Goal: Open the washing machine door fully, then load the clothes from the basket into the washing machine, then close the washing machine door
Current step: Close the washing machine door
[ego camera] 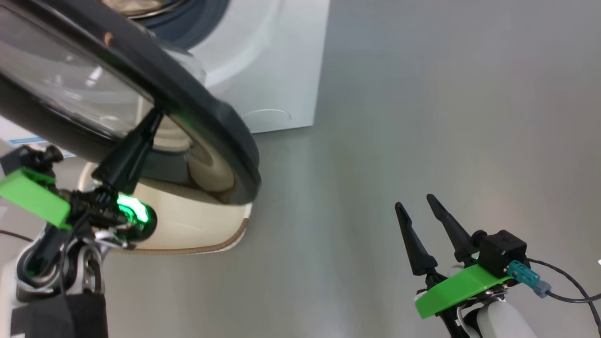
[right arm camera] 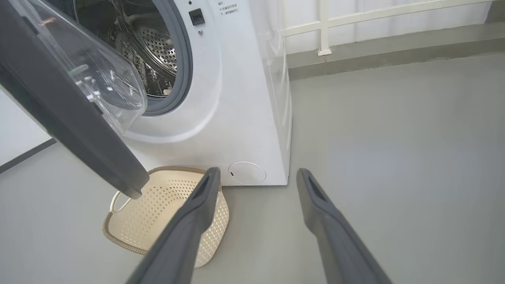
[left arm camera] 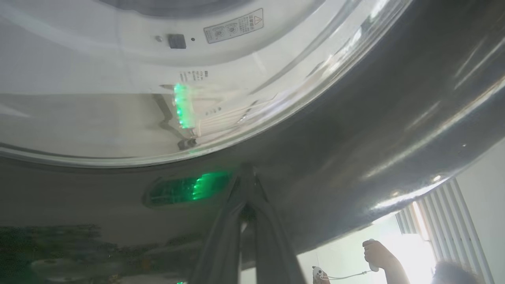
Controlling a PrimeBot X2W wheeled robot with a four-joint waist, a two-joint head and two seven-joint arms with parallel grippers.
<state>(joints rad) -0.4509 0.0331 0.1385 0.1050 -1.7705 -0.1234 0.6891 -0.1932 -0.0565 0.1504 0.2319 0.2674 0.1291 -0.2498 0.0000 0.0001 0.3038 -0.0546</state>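
The washing machine (right arm camera: 244, 98) stands with its black, glass-windowed door (ego camera: 197, 108) swung partly open over the basket (right arm camera: 158, 213). My left gripper (ego camera: 157, 115) is shut, its tips pressed against the door's black ring (left arm camera: 355, 138) just below the glass window (left arm camera: 118, 118); nothing is between the fingers. My right gripper (ego camera: 415, 203) hangs open and empty over the floor, right of the basket (ego camera: 197, 225) and apart from the machine. The part of the basket that shows holds nothing. The steel drum (right arm camera: 158, 47) is exposed; the clothes cannot be made out.
Grey floor (ego camera: 422, 117) stretches to the right of the machine. A white railing and wall (right arm camera: 355, 19) run behind it. A person's hand holding a controller (left arm camera: 375, 254) shows at the lower right of the left wrist view, near a window.
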